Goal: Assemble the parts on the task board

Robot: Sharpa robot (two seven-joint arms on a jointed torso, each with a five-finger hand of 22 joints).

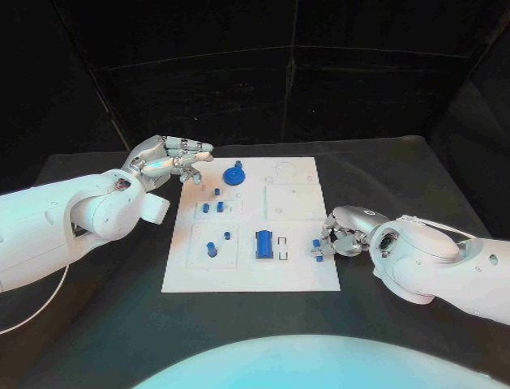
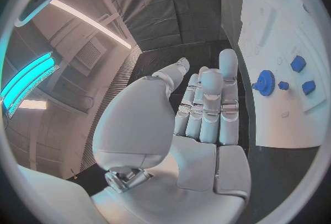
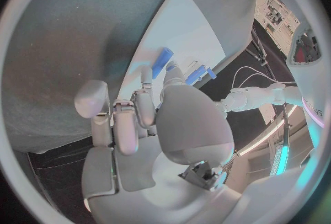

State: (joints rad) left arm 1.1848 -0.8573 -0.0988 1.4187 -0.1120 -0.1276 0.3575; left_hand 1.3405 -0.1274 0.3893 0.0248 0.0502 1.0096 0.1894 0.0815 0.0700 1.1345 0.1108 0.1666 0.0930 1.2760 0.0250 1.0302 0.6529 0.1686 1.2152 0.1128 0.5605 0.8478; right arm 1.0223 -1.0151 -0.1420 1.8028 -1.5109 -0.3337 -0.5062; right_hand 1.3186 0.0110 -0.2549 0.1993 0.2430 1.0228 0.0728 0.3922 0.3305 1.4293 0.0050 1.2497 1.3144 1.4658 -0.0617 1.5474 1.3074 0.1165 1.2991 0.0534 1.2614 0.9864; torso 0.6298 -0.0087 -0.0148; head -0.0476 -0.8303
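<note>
The white task board [image 1: 299, 267] lies mid-table. On it are a blue gear [image 1: 233, 175], a long blue block [image 1: 262, 243] and several small blue parts, one being a peg [image 1: 212, 248]. My left hand [image 1: 175, 159] hovers off the board's far left corner, fingers apart and holding nothing. The left wrist view shows that hand's fingers [image 2: 207, 104] stretched out beside the board [image 2: 276, 113], near the gear [image 2: 265, 81]. My right hand [image 1: 344, 233] sits at the board's right edge with its fingers curled around a small blue part [image 1: 320, 244]. The right wrist view shows my right hand [image 3: 141, 116].
Black table [image 1: 114, 324] surrounds the board, with dark curtains behind. Empty recesses mark the board's upper right area [image 1: 292, 201]. My left forearm [image 1: 45, 231] lies over the table's left side, and my right forearm [image 1: 453, 271] over its right.
</note>
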